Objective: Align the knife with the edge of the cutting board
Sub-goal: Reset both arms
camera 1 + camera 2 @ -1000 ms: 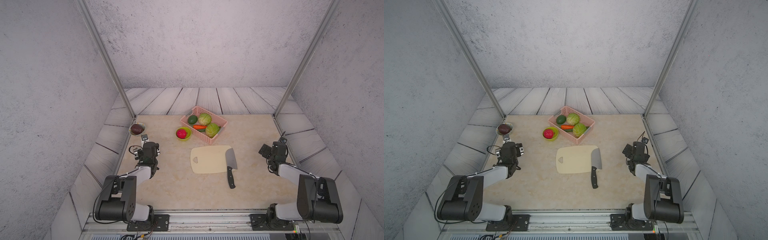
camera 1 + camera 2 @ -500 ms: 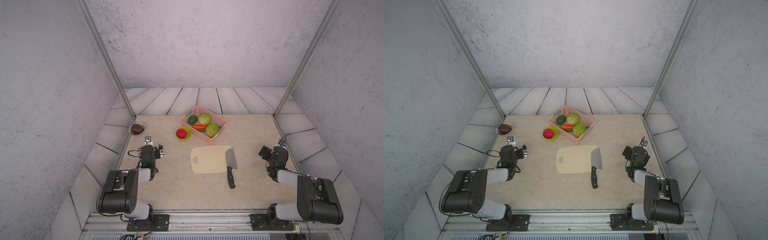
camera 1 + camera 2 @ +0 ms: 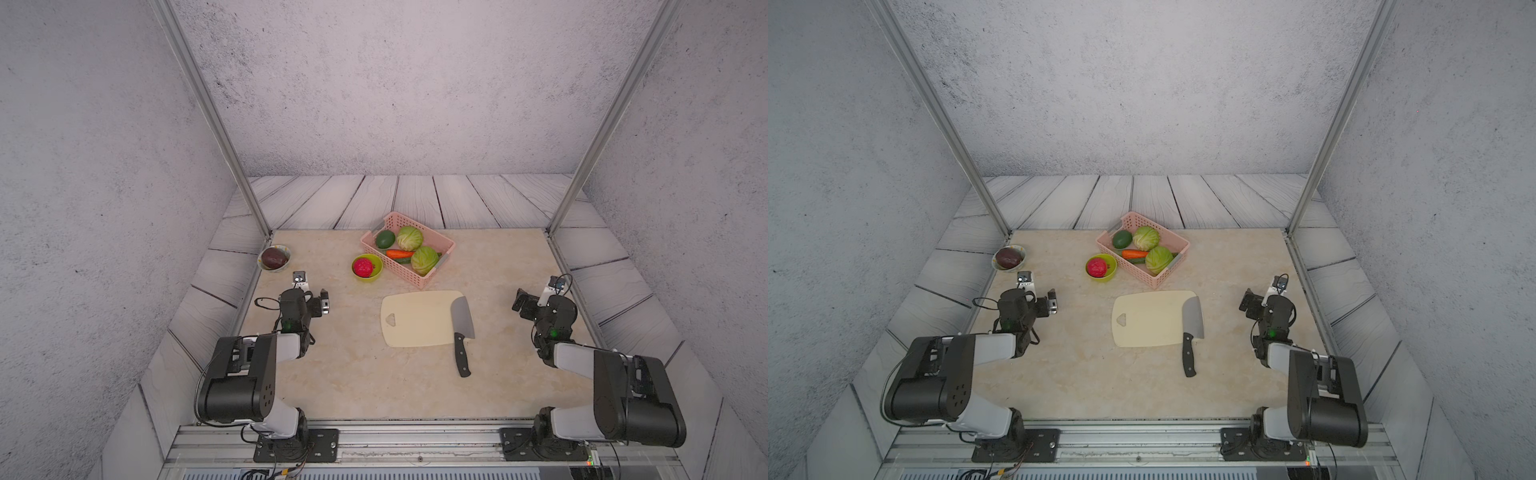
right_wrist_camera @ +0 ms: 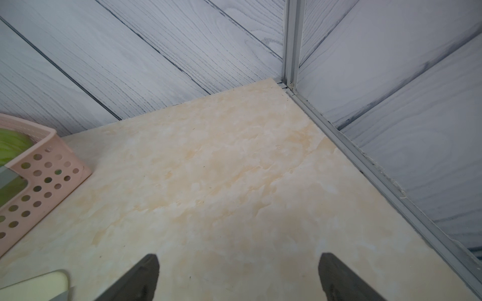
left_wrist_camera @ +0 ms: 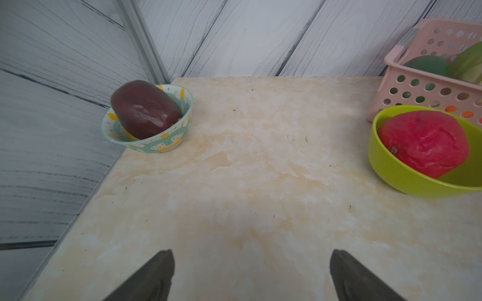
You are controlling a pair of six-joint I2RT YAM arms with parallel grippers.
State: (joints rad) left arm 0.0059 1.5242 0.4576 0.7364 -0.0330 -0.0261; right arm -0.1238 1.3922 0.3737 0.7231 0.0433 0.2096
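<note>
You've got the board [image 3: 415, 318] mid-table [image 3: 374, 382]. Knife [image 3: 462, 320] blade lies on its right end, handle off the near edge onto the table. Basket [image 3: 409, 272] sits behind the board w/ veg [image 3: 409, 237] in it. Bowl [image 3: 376, 275] just left of the basket. Corner bowl [image 3: 286, 250] at far left. L claw [image 3: 324, 301] well left of the board, R claw [image 3: 519, 301] well right.

Cream cutting board [image 3: 1146, 318], knife [image 3: 1192, 328] with blade flat along the board's right short side, handle overhanging its near edge, pink basket [image 3: 1133, 270] just behind.
</note>
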